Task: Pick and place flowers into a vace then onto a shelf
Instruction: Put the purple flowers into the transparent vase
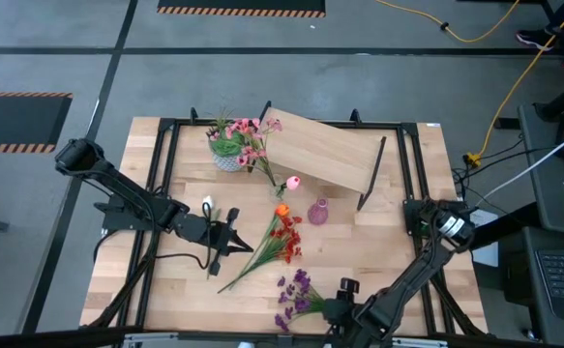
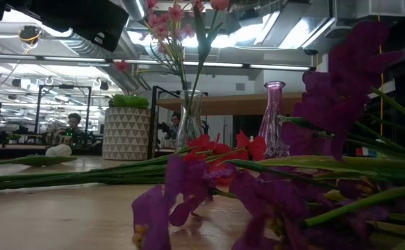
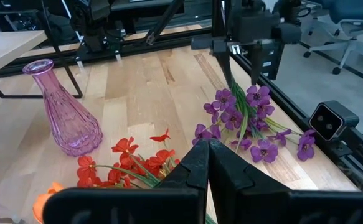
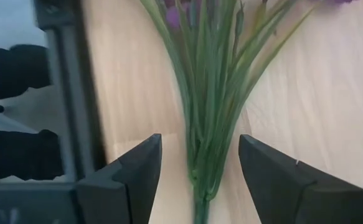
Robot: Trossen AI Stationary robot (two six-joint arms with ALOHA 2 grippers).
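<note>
The purple flowers (image 1: 295, 294) lie flat on the table near its front edge, stems (image 4: 209, 124) toward the right. My right gripper (image 4: 200, 171) points steeply down over them, open, one finger on each side of the green stems, apart from them. My left gripper (image 1: 246, 246) hovers shut with nothing in it left of the red-orange bunch (image 1: 282, 238), which lies mid-table. The pink glass vase (image 1: 317, 211) stands upright in front of the shelf (image 1: 325, 153). Pink flowers (image 1: 252, 143) stand in a clear vase (image 2: 190, 119) at the back.
A white patterned pot with a green plant (image 1: 227, 155) stands at the back left. Single orange (image 1: 282, 209) and white (image 1: 207, 205) blooms lie on the table. A black frame rail (image 4: 75, 93) and a small camera (image 3: 330, 121) sit close to the purple flowers.
</note>
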